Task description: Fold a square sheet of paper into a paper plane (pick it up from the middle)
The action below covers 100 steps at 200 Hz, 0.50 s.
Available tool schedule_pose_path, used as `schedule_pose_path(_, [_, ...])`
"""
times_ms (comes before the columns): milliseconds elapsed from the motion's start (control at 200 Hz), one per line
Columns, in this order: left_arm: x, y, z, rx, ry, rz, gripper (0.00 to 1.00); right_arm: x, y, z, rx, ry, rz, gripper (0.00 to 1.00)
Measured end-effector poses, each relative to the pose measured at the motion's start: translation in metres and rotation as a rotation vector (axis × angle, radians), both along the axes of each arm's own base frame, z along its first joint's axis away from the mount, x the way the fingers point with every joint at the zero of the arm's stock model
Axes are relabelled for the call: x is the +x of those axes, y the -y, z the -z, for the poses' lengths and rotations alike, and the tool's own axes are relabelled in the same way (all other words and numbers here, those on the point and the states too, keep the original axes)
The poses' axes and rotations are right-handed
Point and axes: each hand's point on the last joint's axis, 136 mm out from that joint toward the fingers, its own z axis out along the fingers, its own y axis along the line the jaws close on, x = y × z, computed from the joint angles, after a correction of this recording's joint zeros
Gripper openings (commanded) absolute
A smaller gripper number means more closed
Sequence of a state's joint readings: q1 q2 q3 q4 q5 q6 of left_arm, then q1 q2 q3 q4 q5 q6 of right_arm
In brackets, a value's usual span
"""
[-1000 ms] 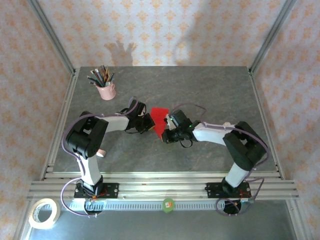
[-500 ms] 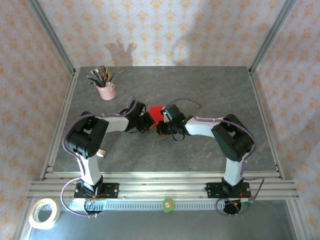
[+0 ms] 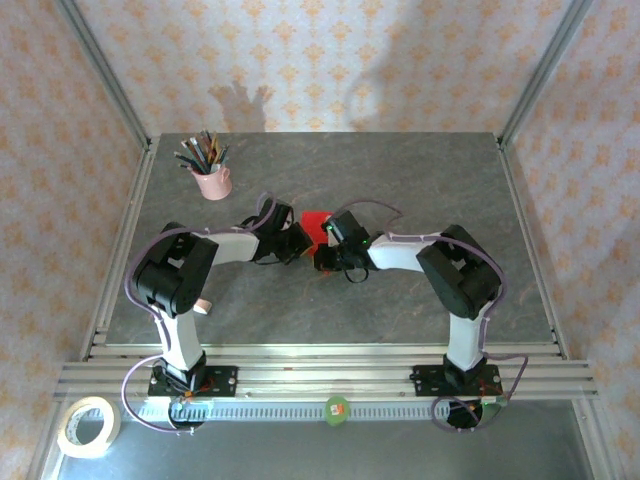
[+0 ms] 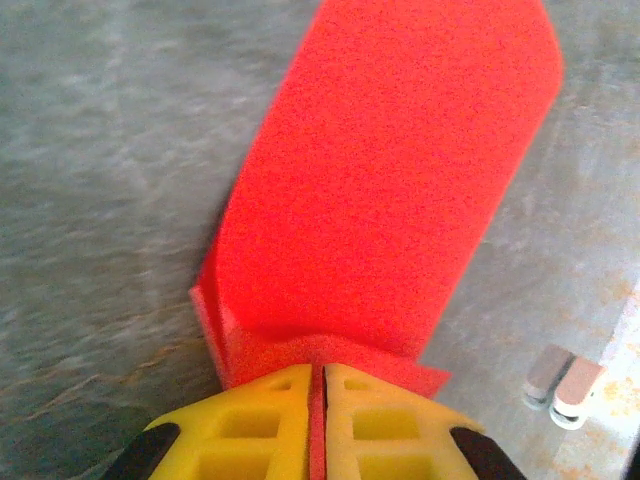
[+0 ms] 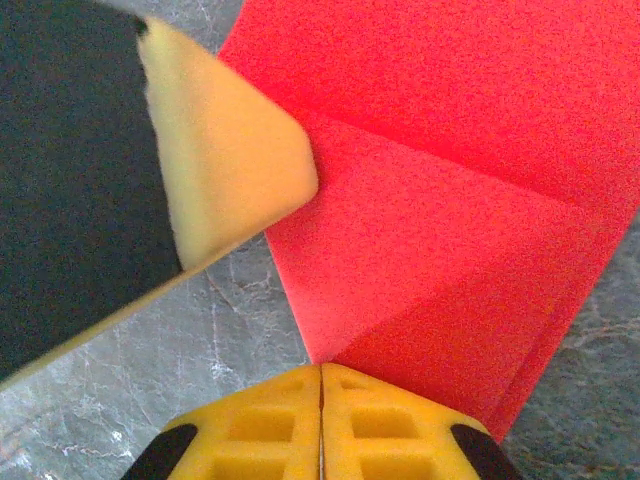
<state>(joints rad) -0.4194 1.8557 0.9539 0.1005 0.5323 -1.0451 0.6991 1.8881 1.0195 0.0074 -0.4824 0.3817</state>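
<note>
From above, the paper plane (image 3: pixel 314 222) lies on the table (image 3: pixel 420 180) about midway between the two arms, a small red patch with the left gripper (image 3: pixel 297 244) at its left edge and the right gripper (image 3: pixel 324 257) at its near right edge, so both are equally close and touching it; the pink cup (image 3: pixel 212 183) stands well apart at the far left. In the left wrist view, the left gripper (image 4: pixel 322 400) has its jaws slightly open around the near end of the paper plane (image 4: pixel 400 180), whose long axis runs straight away from the jaws and leans slightly right, the far end blunt and lifted off the grey surface. In the right wrist view, the right gripper (image 5: pixel 320 420) has its jaws closed with no gap, and the pointed corner of the paper plane (image 5: pixel 450 200) runs into their seam, creases fanning up and to the right; a pad (image 5: pixel 225 150) of the left gripper sits just beside the paper's upper left edge. Judging from this, any next crease depends on the two grips holding the same end of that axis.
</note>
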Motion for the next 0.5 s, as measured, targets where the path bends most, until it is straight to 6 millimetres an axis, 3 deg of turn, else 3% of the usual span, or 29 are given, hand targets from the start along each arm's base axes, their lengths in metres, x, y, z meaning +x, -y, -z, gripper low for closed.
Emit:
schedule_pose_path(270, [0.011,0.006,-0.032,0.026,0.156,0.111,0.13,0.002,0.011,0.001,-0.016,0.017,-0.013,0.07])
schedule_pose_path(500, [-0.001,0.005,-0.023,0.055,0.173,0.185,0.12,0.000,0.019,0.001,-0.030,0.022,-0.025,0.07])
